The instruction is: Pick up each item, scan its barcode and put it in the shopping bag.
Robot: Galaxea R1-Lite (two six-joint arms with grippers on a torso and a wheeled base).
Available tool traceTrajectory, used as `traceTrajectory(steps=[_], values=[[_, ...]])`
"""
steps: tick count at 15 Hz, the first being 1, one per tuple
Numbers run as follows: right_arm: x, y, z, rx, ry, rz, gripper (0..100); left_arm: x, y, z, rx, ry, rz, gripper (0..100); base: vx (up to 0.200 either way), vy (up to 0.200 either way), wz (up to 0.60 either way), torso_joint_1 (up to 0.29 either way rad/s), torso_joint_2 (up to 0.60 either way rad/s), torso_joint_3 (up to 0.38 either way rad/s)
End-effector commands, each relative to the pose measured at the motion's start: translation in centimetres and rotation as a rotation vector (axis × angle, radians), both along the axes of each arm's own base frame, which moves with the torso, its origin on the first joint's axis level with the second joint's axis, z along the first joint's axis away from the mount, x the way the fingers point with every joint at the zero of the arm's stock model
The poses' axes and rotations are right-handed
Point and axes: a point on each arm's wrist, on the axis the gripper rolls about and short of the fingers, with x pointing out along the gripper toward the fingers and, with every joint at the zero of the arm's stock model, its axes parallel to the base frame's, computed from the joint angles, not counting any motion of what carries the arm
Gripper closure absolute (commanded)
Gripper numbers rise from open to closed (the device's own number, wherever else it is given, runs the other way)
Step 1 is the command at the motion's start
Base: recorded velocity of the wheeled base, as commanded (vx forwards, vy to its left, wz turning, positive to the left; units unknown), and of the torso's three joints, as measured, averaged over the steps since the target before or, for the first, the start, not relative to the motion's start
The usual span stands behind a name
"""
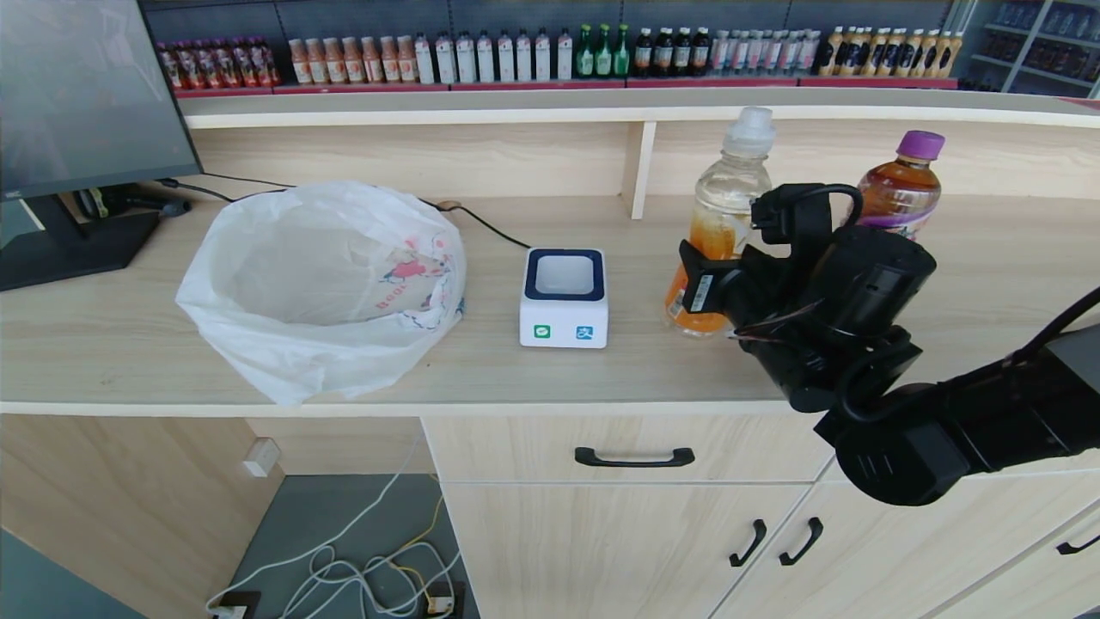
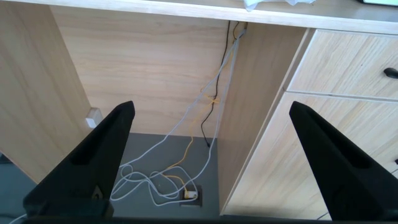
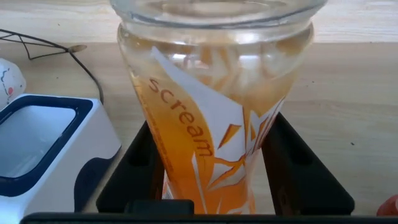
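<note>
1. A dark monitor (image 1: 86, 94) stands far to the left of the scanner (image 1: 564, 298), at the end of the wooden counter (image 1: 129, 344).
2. The white plastic shopping bag (image 1: 318, 284) sits just left of the scanner, its mouth wide open and facing up, with printed sides crumpled outward.
3. The left gripper (image 2: 211, 109) hangs higher than the scanner; its claw is released, the two black fingers (image 2: 93, 168) spread wide. Beyond them are a wooden bay and loose cables (image 2: 155, 180) on the floor.
4. The scanner is a small white box with a dark blue rim around its window. It rests near the middle of the counter, and a black cord runs back from it.
5. The clear bottle (image 1: 726, 198), with a white cap and orange label, stands upright just right of the scanner, its base on the counter.
6. The right gripper (image 1: 713, 292) is grasping that bottle low on the label, one black finger (image 3: 137, 168) pressed to each side.
7. A brown bottle with a purple cap (image 1: 902, 193) stands farther right of the scanner, behind the right arm.
</note>
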Motion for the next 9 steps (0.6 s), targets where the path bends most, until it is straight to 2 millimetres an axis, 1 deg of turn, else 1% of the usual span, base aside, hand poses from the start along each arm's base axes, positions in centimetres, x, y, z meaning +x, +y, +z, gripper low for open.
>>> traceTrajectory(steps=[1, 3, 9], values=[[-0.4, -0.2, 0.8, 0.011, -0.021, 0.002, 100, 0.0, 0.0, 0.0, -0.001, 0.0, 0.0, 0, 0.0, 0.0, 0.0, 0.0, 0.0, 0.0], [-0.8, -0.1, 1.2, 0.014, -0.027, 0.01, 100, 0.0, 0.0, 0.0, -0.001, 0.0, 0.0, 0, 0.0, 0.0, 0.0, 0.0, 0.0, 0.0], [-3.6, 0.1, 3.1, 0.038, -0.067, 0.056, 100, 0.0, 0.0, 0.0, -0.001, 0.0, 0.0, 0, 0.0, 0.0, 0.0, 0.0, 0.0, 0.0]])
